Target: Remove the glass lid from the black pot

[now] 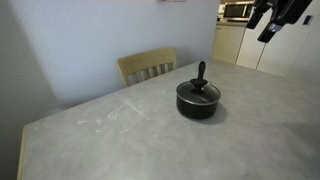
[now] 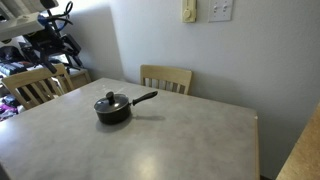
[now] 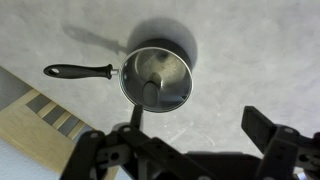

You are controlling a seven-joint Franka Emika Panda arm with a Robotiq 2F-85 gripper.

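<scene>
The black pot (image 1: 197, 106) stands on the grey table, and both exterior views show it (image 2: 113, 115). Its long handle (image 3: 80, 71) points left in the wrist view. The glass lid (image 1: 198, 91) with its black knob lies on the pot (image 2: 109, 103). From above it shows as a shiny disc (image 3: 160, 75). My gripper (image 1: 280, 15) hangs high above the table, off to one side of the pot. In the wrist view its jaws (image 3: 200, 125) are wide apart and empty, with the pot beyond them and nothing between them.
The grey table (image 1: 100, 135) (image 2: 190, 135) has wooden chairs at its edges (image 1: 147, 66) (image 2: 166, 78) (image 2: 30, 88). A wall runs behind it. Pale cabinets (image 1: 240, 45) stand beyond the far corner. Dark equipment (image 2: 55, 35) sits in a back corner.
</scene>
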